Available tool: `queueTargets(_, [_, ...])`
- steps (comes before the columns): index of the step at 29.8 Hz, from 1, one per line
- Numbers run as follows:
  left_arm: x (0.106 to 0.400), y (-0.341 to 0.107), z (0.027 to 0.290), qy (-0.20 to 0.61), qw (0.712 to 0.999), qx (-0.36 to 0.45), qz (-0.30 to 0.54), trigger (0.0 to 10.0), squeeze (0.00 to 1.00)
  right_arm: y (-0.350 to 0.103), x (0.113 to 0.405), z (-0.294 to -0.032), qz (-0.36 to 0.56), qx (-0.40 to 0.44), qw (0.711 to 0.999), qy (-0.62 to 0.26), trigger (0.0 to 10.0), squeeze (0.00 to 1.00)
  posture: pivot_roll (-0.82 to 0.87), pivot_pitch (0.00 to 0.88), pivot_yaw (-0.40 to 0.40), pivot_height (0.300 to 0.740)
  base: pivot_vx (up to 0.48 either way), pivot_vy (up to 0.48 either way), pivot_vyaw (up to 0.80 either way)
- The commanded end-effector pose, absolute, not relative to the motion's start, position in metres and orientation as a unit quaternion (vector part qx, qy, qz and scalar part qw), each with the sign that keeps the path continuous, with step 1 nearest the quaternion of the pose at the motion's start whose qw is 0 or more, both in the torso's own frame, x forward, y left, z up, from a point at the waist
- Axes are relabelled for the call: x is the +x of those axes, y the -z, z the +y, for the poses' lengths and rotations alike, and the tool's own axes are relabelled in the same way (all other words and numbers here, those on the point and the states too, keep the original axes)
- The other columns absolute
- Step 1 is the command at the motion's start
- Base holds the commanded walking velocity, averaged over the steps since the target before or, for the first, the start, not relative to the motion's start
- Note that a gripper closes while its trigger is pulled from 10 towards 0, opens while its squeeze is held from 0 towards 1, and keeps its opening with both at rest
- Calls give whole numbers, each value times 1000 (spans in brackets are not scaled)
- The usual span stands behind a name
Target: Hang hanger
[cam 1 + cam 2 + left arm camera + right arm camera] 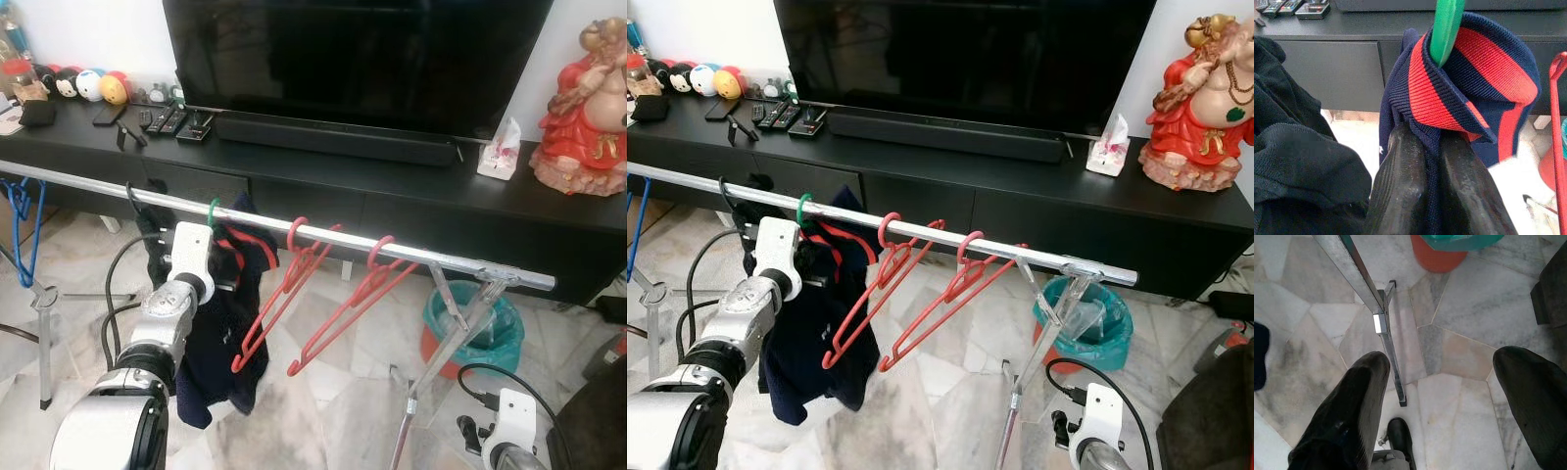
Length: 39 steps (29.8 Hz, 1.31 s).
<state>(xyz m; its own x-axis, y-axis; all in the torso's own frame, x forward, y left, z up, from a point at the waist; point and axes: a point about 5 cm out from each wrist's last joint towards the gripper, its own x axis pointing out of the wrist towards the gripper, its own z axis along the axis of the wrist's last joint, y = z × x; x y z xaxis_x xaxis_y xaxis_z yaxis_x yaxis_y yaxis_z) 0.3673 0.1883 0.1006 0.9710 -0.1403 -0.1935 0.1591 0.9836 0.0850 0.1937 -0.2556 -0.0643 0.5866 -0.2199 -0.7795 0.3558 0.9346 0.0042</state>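
Note:
A green hanger carries a navy shirt with red stripes, and its hook rests over the silver rail. My left gripper is shut on the shirt's collar just below the hook, with its wrist right under the rail. Two bare red hangers hang tilted on the rail to the right of the shirt. My right gripper is open, high over the marble floor beside the rack's leg.
Behind the rail stands a black console with a TV, remotes, a tissue pack and a red statue. A teal bin sits under the rail's right end. A blue hanger hangs far left.

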Motion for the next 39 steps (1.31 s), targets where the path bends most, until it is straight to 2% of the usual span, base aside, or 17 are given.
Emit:
queueTargets(1, [364,-91,192,76,987,65,128,10000,0,64,191,-259,428,75,885,165,10000,0,-113,0,-16,740,0,0,0])
queueTargets(11, [350,-72,204,69,984,67,150,10000,0,64,191,-260,430,73,885,162,10000,0,-103,0,-21,740,0,0,0])
queueTargets(23, [337,-68,217,43,991,54,112,10000,0,64,192,-260,428,73,886,162,10000,0,-92,0,-22,740,0,0,0])
queueTargets(31, [335,-78,222,30,997,53,56,10000,0,63,193,-260,426,73,887,164,10000,0,-100,0,-14,740,0,0,0])
queueTargets(39, [298,-81,225,46,992,111,-22,10000,0,63,193,-260,424,70,888,164,10000,0,-85,0,-18,740,0,0,0])
